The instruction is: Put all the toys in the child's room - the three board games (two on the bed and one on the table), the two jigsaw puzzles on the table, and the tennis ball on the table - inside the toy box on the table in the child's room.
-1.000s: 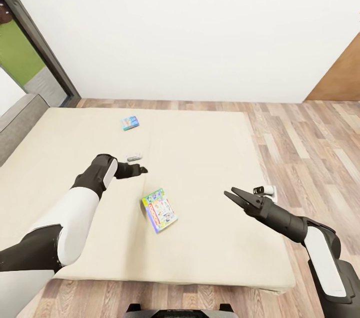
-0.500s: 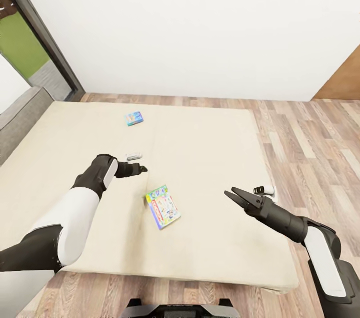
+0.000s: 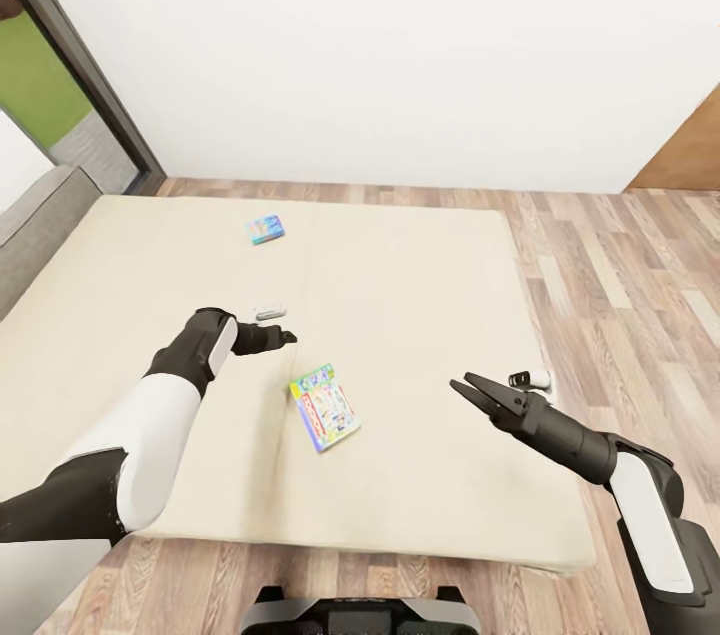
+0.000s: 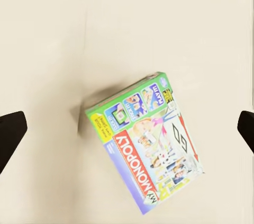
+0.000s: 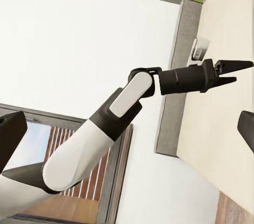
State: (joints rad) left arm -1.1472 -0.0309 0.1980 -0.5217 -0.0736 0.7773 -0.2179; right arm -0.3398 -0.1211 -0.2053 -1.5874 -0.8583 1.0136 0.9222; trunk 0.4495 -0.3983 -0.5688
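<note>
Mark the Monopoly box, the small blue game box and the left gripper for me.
Monopoly box (image 3: 325, 406): head view, middle of its printed cover.
Small blue game box (image 3: 266, 230): head view, middle of its top face.
Left gripper (image 3: 284, 338): head view, midway between its fingertips, above the bed.

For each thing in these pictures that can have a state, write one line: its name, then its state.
Monopoly box: flat on the bed, cover up, not held.
Blue box: flat on the bed farther off, not held.
Bed: bare beige mattress with both boxes on it.
Left hand: open, empty, above the bed.
Right hand: open, empty, above the bed.
</note>
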